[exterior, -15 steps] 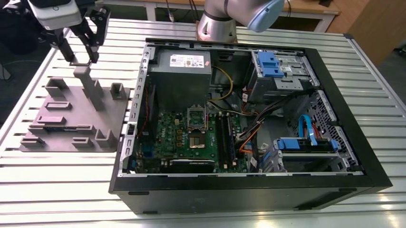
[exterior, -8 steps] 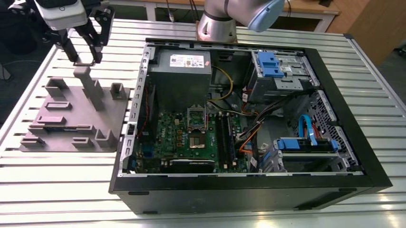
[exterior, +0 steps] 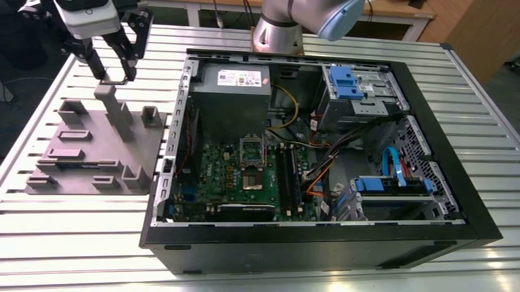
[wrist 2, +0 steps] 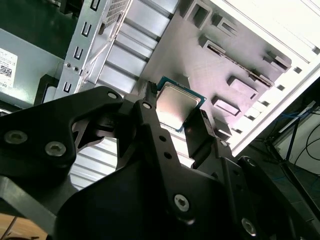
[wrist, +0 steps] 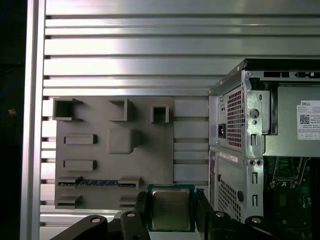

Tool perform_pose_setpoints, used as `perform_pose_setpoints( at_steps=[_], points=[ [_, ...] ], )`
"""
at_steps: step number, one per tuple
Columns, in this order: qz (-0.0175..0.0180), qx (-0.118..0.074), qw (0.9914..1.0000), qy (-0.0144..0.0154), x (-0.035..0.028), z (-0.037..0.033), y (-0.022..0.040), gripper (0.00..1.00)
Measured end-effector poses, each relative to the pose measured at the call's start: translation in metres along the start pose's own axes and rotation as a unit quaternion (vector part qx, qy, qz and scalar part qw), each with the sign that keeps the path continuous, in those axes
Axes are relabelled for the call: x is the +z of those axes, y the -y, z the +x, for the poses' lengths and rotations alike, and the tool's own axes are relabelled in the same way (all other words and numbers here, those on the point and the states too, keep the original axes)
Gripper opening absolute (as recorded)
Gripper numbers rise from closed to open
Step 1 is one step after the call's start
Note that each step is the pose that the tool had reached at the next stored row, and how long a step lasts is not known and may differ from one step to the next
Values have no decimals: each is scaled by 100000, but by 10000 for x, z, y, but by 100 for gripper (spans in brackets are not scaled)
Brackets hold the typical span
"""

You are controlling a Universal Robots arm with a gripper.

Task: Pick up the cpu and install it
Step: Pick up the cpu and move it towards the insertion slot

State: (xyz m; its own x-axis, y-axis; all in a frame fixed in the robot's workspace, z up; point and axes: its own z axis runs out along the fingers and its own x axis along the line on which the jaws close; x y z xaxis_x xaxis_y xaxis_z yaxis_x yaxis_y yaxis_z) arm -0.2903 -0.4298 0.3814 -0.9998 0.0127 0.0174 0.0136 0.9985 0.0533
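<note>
My gripper (exterior: 114,76) hangs over the far end of the grey moulded tray (exterior: 89,152), at the exterior view's left, and is shut on the cpu (exterior: 114,79). In both wrist views the cpu (wrist: 171,209) (wrist 2: 175,105) is a small square chip with a silvery top plate, pinched by its edges between two black fingers (wrist: 141,205). It is lifted clear of the tray (wrist: 115,150). The shiny socket frame (exterior: 252,152) stands on the green motherboard inside the open computer case (exterior: 325,240), well to the exterior view's right of the gripper.
The case lies open on a slatted metal table (exterior: 73,237). Inside are a grey power supply box (exterior: 234,82), memory sticks (exterior: 290,176), loose cables (exterior: 325,164) and blue drive brackets (exterior: 345,82). The arm's base (exterior: 276,33) stands behind the case. The tray has raised blocks (exterior: 114,112).
</note>
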Motion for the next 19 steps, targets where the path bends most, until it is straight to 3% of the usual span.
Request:
perform_pose_setpoints(
  at_steps=[8,9,19],
  points=[
    [2,2,100000,-1,-1,-69,-1,47],
    [2,1,100000,-2,-4,-223,-3,47],
    [5,4,100000,-3,-5,-258,-4,47]
  ],
)
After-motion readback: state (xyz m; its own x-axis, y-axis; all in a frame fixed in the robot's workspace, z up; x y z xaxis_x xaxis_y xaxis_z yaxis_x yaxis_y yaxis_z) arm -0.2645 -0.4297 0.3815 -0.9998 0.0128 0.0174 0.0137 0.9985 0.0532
